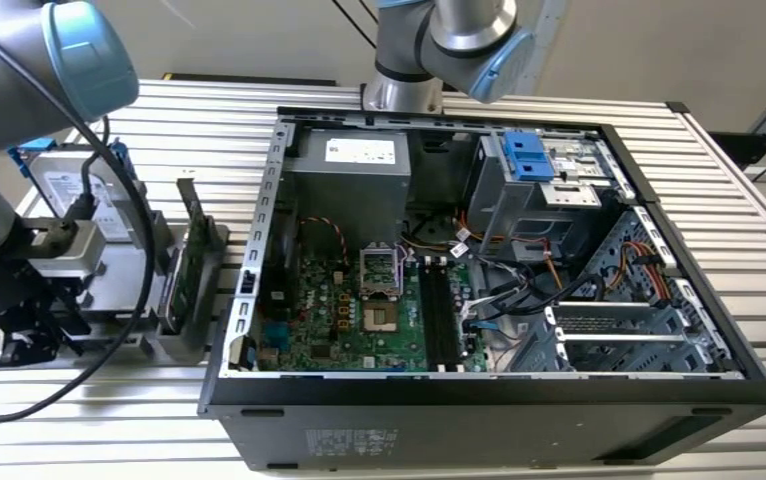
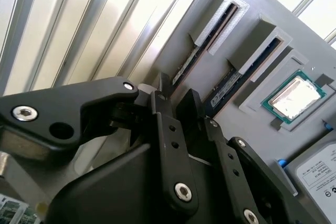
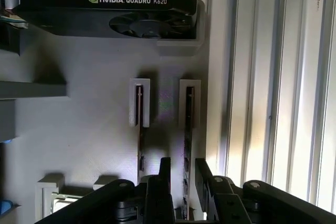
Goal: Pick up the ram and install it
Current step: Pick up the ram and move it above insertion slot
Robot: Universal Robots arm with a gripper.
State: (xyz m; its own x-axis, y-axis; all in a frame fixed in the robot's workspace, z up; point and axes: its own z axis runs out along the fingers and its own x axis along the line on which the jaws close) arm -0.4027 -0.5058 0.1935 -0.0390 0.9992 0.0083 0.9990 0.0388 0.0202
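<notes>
The ram (image 3: pixel 187 129) is a thin dark stick standing edge-on in a slot of the grey holder (image 3: pixel 79 140), on the side nearest the slatted table. My gripper (image 3: pixel 183 163) is open, one black finger on each side of that stick with a gap to both. The second wrist view shows the same stick (image 2: pixel 191 59) running down between my gripper (image 2: pixel 175 90) fingers. In the exterior view my gripper (image 1: pixel 36 335) hangs low over the holder, at the exterior view's left of the open computer case (image 1: pixel 490 390).
A second stick (image 3: pixel 140 140) stands in the neighbouring slot. The holder also carries a graphics card (image 3: pixel 105 14), a processor chip (image 2: pixel 294 98) and a hard drive (image 2: pixel 320 177). Inside the case lie the motherboard (image 1: pixel 343 320) and its long black slots (image 1: pixel 437 315).
</notes>
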